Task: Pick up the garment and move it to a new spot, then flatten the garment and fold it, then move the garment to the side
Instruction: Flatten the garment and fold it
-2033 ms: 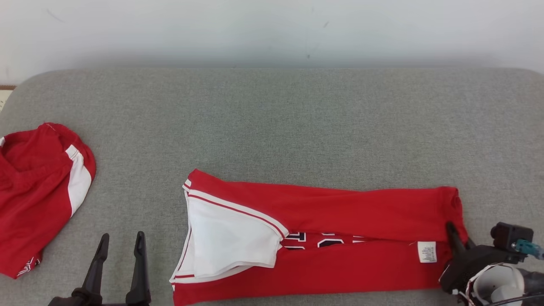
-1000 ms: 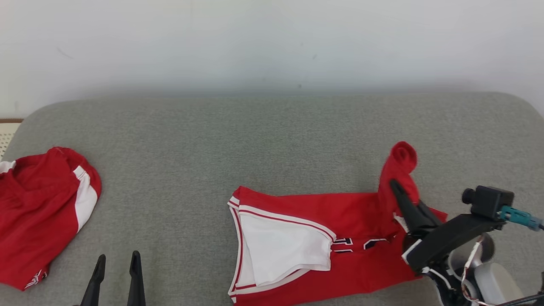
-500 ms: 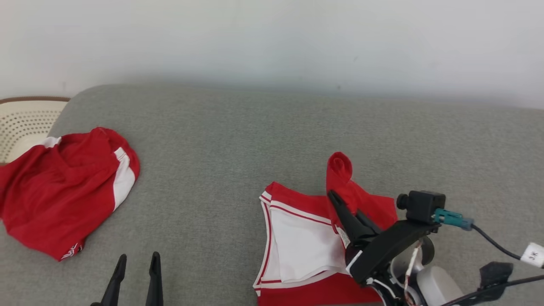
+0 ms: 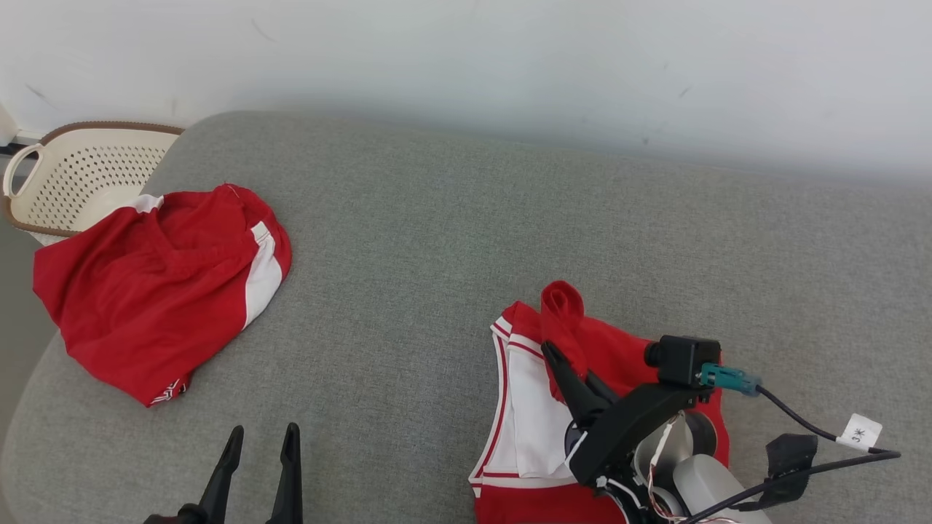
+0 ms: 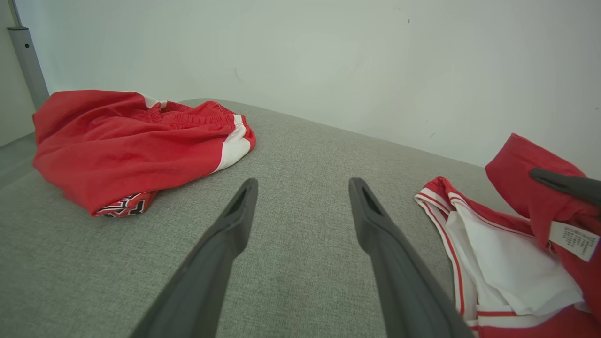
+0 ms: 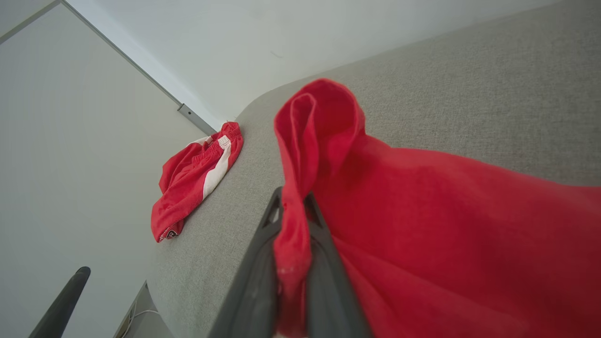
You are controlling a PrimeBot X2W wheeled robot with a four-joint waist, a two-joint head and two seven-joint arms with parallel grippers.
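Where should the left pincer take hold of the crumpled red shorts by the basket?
Probably the gathered waistband ridge of the red shorts: it stands raised off the grey cushion, so the jaws can straddle it. Bring the open left pincer in from the near side, over the flat hem.

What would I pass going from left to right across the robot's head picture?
Cream basket → red shorts → open left hand → red and white jersey → little white tag on the cable.
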